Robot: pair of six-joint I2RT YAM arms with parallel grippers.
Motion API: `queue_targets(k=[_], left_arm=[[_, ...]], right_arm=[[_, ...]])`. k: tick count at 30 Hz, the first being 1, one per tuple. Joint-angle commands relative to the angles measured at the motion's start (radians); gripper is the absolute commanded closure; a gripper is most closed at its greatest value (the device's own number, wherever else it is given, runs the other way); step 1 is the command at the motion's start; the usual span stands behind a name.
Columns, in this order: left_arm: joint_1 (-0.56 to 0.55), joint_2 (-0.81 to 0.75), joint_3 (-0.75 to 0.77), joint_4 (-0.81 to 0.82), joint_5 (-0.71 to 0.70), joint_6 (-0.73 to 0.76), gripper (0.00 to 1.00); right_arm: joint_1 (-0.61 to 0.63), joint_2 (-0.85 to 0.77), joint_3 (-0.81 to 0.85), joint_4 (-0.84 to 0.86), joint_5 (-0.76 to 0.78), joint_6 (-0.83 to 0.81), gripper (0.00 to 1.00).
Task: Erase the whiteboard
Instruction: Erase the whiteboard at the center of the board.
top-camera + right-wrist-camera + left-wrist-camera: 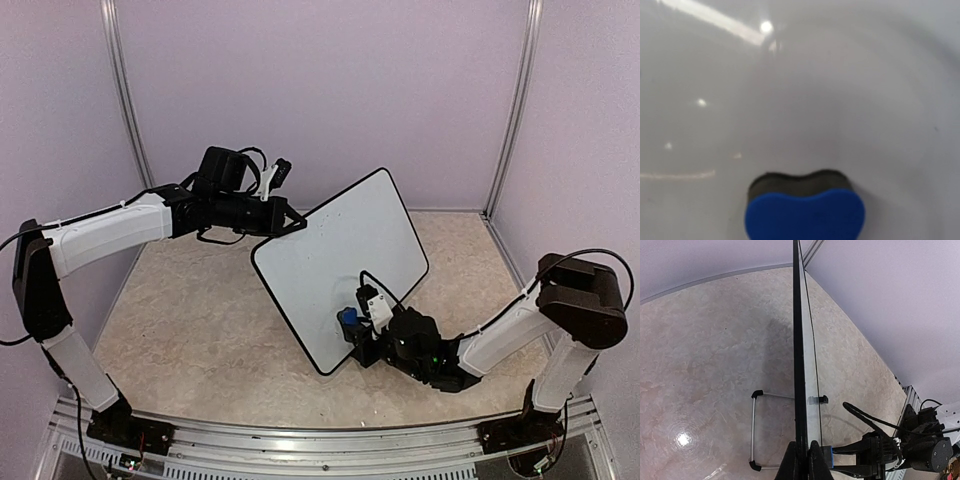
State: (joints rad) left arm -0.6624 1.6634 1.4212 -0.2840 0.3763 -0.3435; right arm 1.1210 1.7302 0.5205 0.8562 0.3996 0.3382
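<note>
I'm clamping L gripper (288, 224) jaws on whiteboard (335, 260) edge, R gripper (357, 328) jaws pinching blue eraser (348, 320), pressing it on board face

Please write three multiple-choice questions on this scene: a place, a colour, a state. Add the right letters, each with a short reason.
1. Where on the whiteboard does the eraser press?
A) near its lower end
B) at its top corner
C) on its back

2. What colour is the eraser's top?
A) red
B) blue
C) green

3. How is the whiteboard?
A) lying flat
B) stood up tilted, edge clamped by the left gripper
C) folded in two

Answers:
1 A: the top view shows it low on the front face.
2 B: the right wrist view shows blue over a dark pad.
3 B: the left wrist view shows shut jaws on its rim.
</note>
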Motion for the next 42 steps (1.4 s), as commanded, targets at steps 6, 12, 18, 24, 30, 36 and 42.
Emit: queue_targets(k=[6,12,18,24,30,36,42], left_arm=[[-0.054,0.017,-0.012,-0.017,0.067,0.077,1.0],[-0.055,0.016,-0.011,-0.018,0.061,0.08,1.0],[-0.055,0.012,-0.012,-0.02,0.059,0.08,1.0],[-0.056,0.01,-0.01,-0.02,0.061,0.081,1.0],[-0.054,0.011,-0.012,-0.018,0.063,0.08,1.0],[-0.055,0.015,-0.012,-0.018,0.064,0.08,1.0],[-0.054,0.013,-0.011,-0.018,0.065,0.078,1.0]], right_arm=[[-0.01,-0.132,0.124,-0.255,0.056,-0.147,0.77],[-0.05,-0.144,0.248,-0.289,0.059,-0.236,0.77],[-0.06,-0.038,0.288,-0.294,0.011,-0.185,0.77],[-0.054,0.027,0.2,-0.276,-0.04,-0.061,0.77],[-0.031,0.014,0.1,-0.277,-0.029,0.004,0.77],[-0.028,-0.039,0.004,-0.295,-0.001,0.052,0.77],[-0.026,-0.083,-0.06,-0.315,0.027,0.091,0.77]])
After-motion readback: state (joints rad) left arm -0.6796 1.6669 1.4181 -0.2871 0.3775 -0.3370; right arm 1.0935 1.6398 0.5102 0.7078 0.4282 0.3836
